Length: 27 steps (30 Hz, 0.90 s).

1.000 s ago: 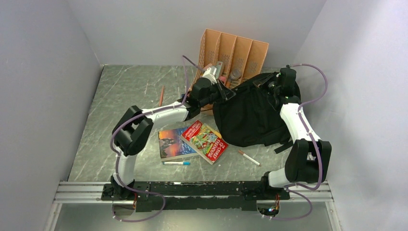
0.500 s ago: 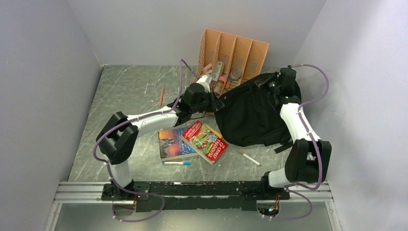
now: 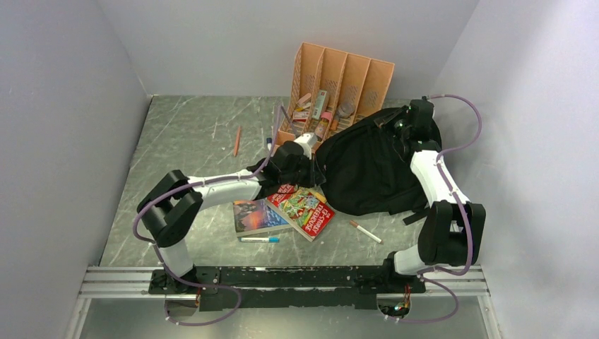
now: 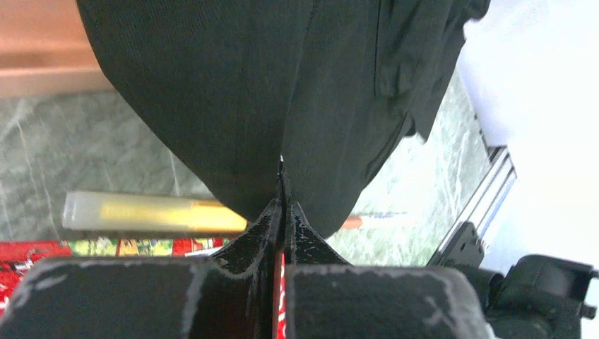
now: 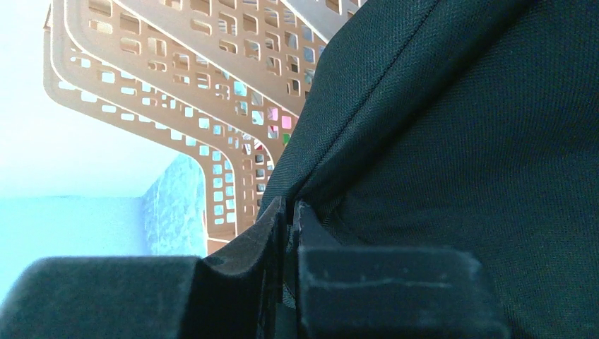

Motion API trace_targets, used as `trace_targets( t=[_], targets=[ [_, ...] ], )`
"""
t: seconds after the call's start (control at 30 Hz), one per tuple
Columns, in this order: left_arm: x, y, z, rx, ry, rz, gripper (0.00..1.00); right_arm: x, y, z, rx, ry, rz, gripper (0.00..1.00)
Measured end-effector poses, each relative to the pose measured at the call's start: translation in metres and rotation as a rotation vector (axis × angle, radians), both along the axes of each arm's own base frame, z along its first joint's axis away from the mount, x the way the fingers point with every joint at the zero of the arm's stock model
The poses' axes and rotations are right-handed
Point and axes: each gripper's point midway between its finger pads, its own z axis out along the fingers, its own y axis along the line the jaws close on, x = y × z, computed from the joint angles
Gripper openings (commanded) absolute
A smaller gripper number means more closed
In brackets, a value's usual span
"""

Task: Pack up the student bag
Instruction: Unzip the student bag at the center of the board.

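We see the left claw (image 4: 282,206) clamped shut on a fold of the black backpack (image 3: 367,169). It has drawn back toward the near edge, away from the orange organizer (image 3: 342,74) where it stood a second ago. The claw now sits over the far corner of the red book (image 3: 305,209), and the backpack's left edge has come along with it. With the arm out of the way, the items in the organizer's slots show more fully. The right claw (image 5: 291,212) keeps its pinch on the backpack's far right edge, in the same spot as before. The backpack lies on the tabletop (image 3: 191,134), right of centre, just in front of the organizer and beside the red book. A second book (image 3: 248,215), a blue pen (image 3: 258,239), a white pen (image 3: 365,231) and an orange pencil (image 3: 237,140) lie where they lay.
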Motion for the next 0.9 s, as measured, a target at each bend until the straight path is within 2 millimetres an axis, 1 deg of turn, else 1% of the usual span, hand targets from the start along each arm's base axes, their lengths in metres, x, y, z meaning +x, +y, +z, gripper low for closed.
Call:
trace_targets(
  t=[0.1, 0.33, 0.53, 0.67, 0.73, 0.9],
  targets=[
    [-0.016, 0.000, -0.010, 0.030, 0.012, -0.028, 0.05, 0.000, 0.000, 0.000, 0.000, -0.001, 0.000, 0.00],
    [-0.046, -0.005, -0.023, 0.063, 0.027, -0.088, 0.05, 0.003, 0.000, -0.003, 0.000, 0.008, 0.001, 0.00],
    [-0.078, -0.020, -0.031, 0.078, 0.034, -0.159, 0.05, 0.003, -0.001, -0.005, -0.004, 0.011, 0.000, 0.00],
    [-0.096, -0.028, -0.044, 0.101, 0.048, -0.201, 0.05, 0.003, -0.001, -0.005, -0.007, 0.013, 0.001, 0.00],
    [-0.099, -0.028, -0.048, 0.110, 0.054, -0.207, 0.05, 0.003, -0.001, -0.006, -0.010, 0.014, 0.004, 0.06],
    [-0.098, -0.027, -0.051, 0.121, 0.056, -0.200, 0.05, 0.002, 0.000, -0.006, -0.036, 0.018, 0.028, 0.32]
  ],
)
